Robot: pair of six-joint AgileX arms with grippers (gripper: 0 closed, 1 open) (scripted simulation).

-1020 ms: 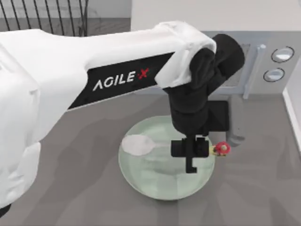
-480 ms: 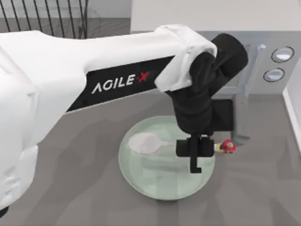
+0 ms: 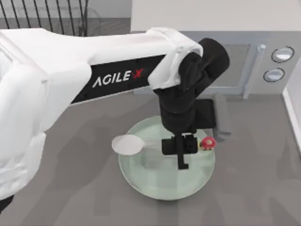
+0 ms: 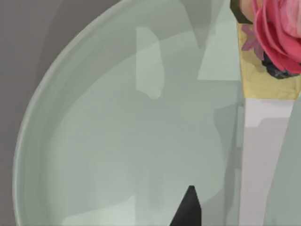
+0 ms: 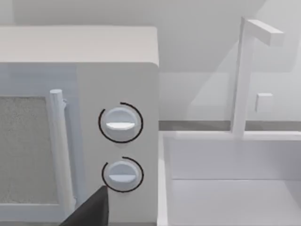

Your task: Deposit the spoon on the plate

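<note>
A microwave (image 3: 244,66) stands behind the left gripper (image 3: 181,146), whose jaws clamp the spoon (image 3: 128,144) handle over the plate (image 3: 155,186); bowl left, knob right.

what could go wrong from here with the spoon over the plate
The spoon lies across the plate with its bowl reaching past the plate's left rim, so on release it might tip or slide onto the table. The left gripper sits close over the handle by the flower knob, so lifting away could drag the spoon along.
</note>
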